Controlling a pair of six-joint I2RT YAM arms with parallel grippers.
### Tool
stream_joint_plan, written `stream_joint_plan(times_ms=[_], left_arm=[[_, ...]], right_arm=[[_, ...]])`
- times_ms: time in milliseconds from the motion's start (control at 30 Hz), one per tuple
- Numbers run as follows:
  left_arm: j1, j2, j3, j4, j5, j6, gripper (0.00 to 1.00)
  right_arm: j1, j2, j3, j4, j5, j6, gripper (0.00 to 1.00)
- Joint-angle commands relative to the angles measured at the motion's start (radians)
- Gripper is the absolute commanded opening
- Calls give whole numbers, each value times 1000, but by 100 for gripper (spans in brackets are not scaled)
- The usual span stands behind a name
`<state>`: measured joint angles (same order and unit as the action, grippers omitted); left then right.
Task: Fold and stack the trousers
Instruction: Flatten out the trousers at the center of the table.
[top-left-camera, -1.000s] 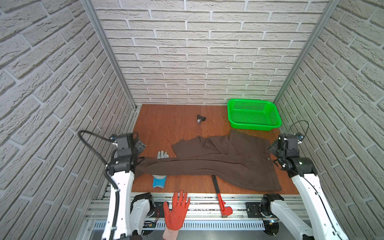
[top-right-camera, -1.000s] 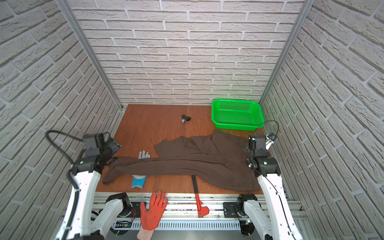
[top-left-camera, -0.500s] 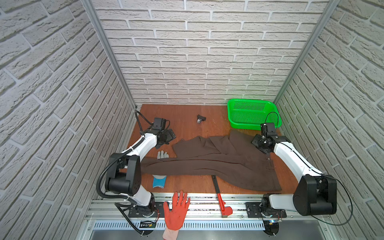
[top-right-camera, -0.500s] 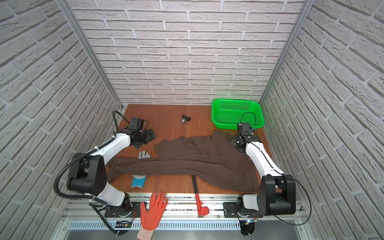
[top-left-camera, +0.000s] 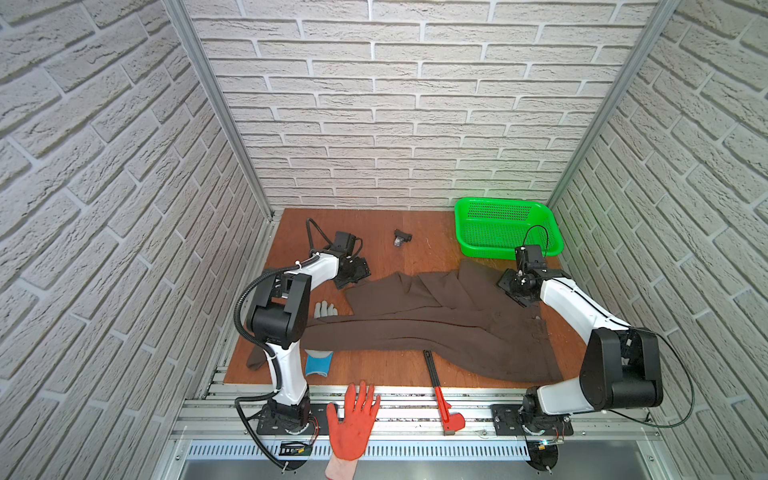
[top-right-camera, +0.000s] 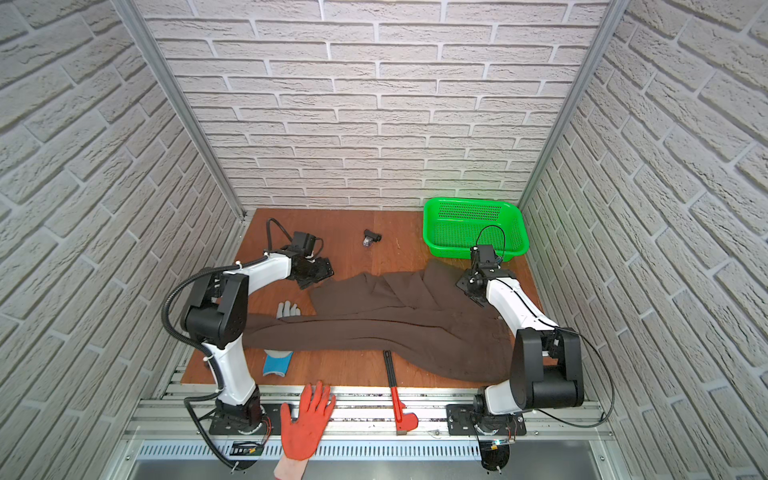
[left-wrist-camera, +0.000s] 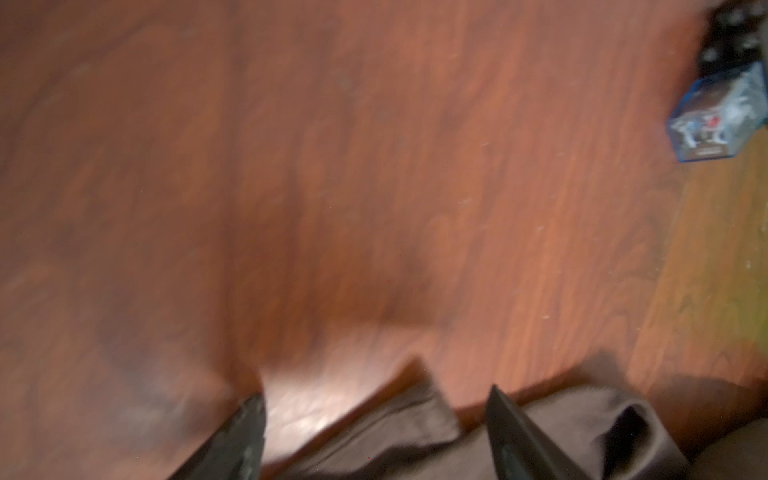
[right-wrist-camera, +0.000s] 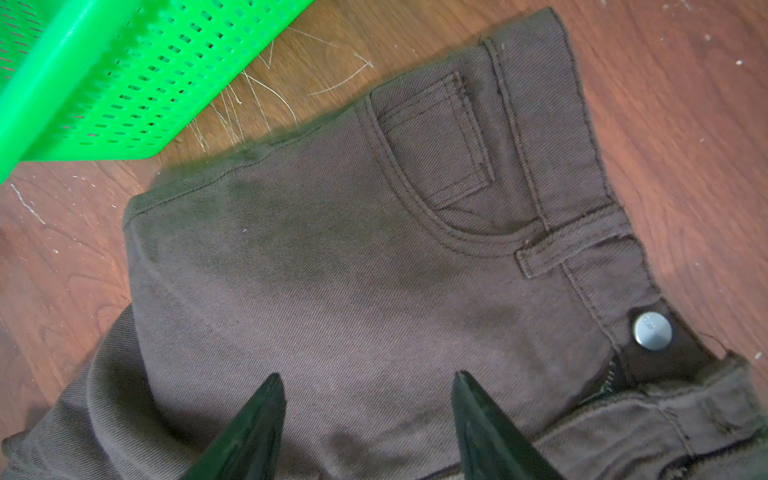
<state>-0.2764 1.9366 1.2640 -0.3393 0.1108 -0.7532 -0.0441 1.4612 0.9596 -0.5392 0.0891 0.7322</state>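
Between three walls (top-left-camera: 395, 104) of pale brick pattern, a reddish-brown wooden tabletop (top-left-camera: 374, 232) fills the cell, with a metal rail (top-left-camera: 415, 409) along its near edge. A green basket (top-left-camera: 507, 226) sits in the far right corner. A small black object (top-left-camera: 401, 237) lies near the back, a red-handled tool (top-left-camera: 442, 395) overhangs the near edge, and an orange glove (top-left-camera: 353, 419) rests on the rail.

The trousers (top-left-camera: 436, 316) lie spread across the tabletop, waist toward the right and just beside the basket, legs running left. The nearer leg crosses a grey glove (top-left-camera: 325, 309) with a blue cuff.

The left claw (top-left-camera: 356, 273) is at the far leg's end with its jaws spread. In the blurred left wrist view the cloth corner shows between its fingers (left-wrist-camera: 245, 436) without being pinched. The right claw (top-left-camera: 513, 289) hovers over the waist, close to the pocket (right-wrist-camera: 436, 145) and the metal button (right-wrist-camera: 652, 331), jaws likewise apart and holding nothing.

A second ago both claws were drawn back at the left and right edges of the tabletop, about midway front to back. Since then they have reached out to the trousers' far edge, and over the last half second each has edged a little closer to the cloth. The trousers themselves lie as before.
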Motion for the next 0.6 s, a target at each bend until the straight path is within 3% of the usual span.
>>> stream_joint_plan(times_ms=[0, 567], left_arm=[[-10, 59, 31, -38, 36, 52, 75], [-63, 86, 84, -230, 0, 179, 23]], right_arm=[[1, 12, 17, 24, 13, -14, 65], [1, 42, 31, 24, 14, -17, 65]])
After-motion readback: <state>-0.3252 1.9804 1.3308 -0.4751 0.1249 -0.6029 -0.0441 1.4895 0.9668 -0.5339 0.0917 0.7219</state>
